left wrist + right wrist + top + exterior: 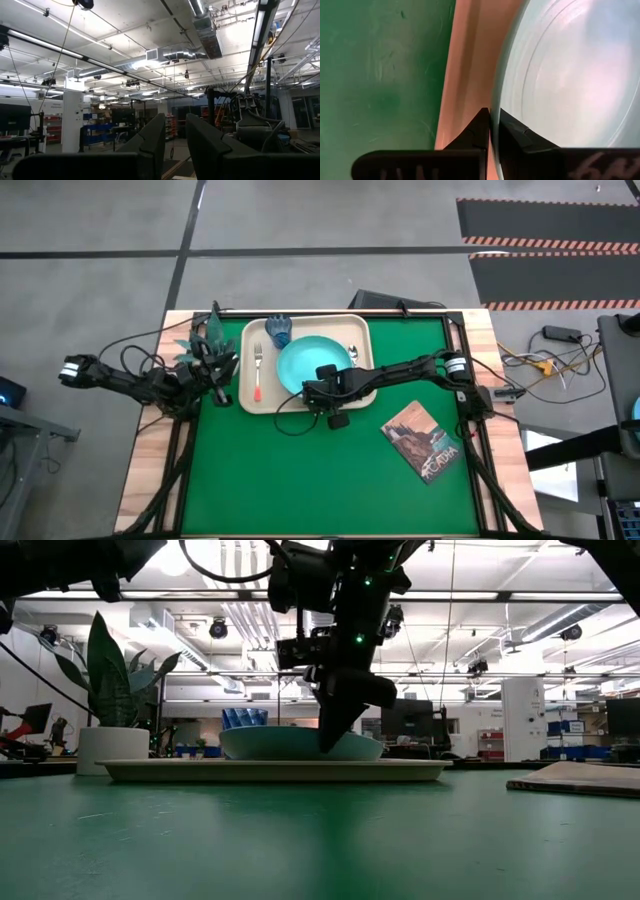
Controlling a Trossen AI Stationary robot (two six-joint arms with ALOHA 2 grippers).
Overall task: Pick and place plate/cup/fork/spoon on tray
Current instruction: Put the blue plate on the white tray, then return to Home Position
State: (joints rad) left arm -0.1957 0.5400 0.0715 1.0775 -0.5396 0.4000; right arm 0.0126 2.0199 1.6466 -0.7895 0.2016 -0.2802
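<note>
The turquoise plate (300, 360) lies on the beige tray (250, 402) at the table's far middle. On the tray too are the fork (258, 370), left of the plate, the dark-blue cup (279, 330) at the far edge, and what looks like the spoon (353, 354) right of the plate. My right gripper (312, 392) is shut on the plate's near rim. In the low view it (328, 745) comes down onto the plate (280, 743). My left gripper (220, 383) waits left of the tray beside the plant, fingers slightly apart (175, 137) and empty. My right gripper pinches the plate's rim (493, 107) at the plate's near side, one finger inside the plate and one outside over the tray (465, 75). The fingers come from above, pointing down. In the low view the plate sits low on the tray, roughly level.
A white pot with a green plant (205, 340) stands at the tray's left, close to my left arm; it also shows in the low view (110, 750). A brown-covered book (422, 440) lies on the green mat to the right. The near half of the mat is free apart from the book.
</note>
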